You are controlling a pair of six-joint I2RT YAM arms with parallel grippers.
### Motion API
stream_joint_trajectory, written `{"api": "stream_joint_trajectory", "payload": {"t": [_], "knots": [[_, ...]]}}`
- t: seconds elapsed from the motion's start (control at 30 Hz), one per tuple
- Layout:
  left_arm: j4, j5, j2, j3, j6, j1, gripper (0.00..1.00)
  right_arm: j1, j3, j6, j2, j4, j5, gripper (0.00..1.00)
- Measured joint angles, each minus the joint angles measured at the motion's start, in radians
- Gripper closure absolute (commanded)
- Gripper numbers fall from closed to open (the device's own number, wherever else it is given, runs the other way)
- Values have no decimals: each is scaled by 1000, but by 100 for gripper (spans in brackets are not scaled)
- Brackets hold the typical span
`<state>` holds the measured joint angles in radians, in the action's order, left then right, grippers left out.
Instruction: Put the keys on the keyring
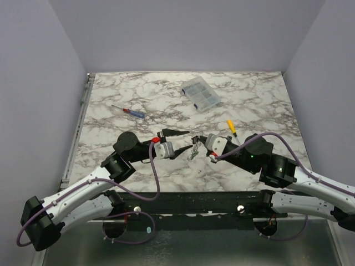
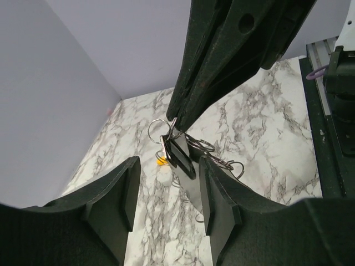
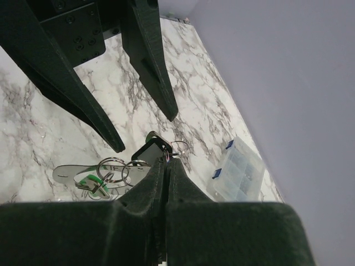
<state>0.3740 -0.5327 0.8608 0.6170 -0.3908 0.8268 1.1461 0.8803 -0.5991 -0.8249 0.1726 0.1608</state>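
The left gripper [image 1: 185, 144] and the right gripper [image 1: 197, 138] are over a table [image 1: 111, 94] with a white marble top full of wiggly grey lines. Far past both grippers stands the back wall [image 1: 183, 33], plain and pale purple-grey. The left wall [image 1: 33, 83] is out beyond the left gripper. The right wall [image 1: 327, 72] is out beyond the right gripper. Both are the same colour as the back wall. A metal rail [image 1: 76, 124] runs along the table's edge on the left gripper's side. Behind the grippers, at the near edge, lies a black bar [image 1: 194, 202], then a shiny metal sheet [image 1: 222, 249]. The light is soft and even.
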Motion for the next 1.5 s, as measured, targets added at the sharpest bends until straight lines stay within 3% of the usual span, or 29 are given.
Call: {"api": "stream_joint_trajectory", "payload": {"t": [0.27, 0.7, 0.9, 1.1, 1.13, 1.23, 1.5], "knots": [[57, -8, 26, 0, 51, 0, 57, 0, 0, 0, -21, 0, -24, 99], [76, 11, 39, 0, 79, 0, 49, 0, 0, 0, -26, -22, -35, 99], [80, 49, 40, 0, 81, 0, 52, 0, 0, -1, -20, -24, -35, 99], [82, 66, 56, 0, 93, 0, 62, 0, 0, -1, -19, -27, -36, 99], [82, 68, 58, 0, 94, 0, 67, 0, 0, -1, -19, -28, -37, 99], [82, 71, 61, 0, 100, 0, 98, 0, 0, -1, -19, -30, -42, 99], [83, 83, 61, 0, 97, 0, 100, 0, 0, -1, -19, -53, -40, 99]]}}
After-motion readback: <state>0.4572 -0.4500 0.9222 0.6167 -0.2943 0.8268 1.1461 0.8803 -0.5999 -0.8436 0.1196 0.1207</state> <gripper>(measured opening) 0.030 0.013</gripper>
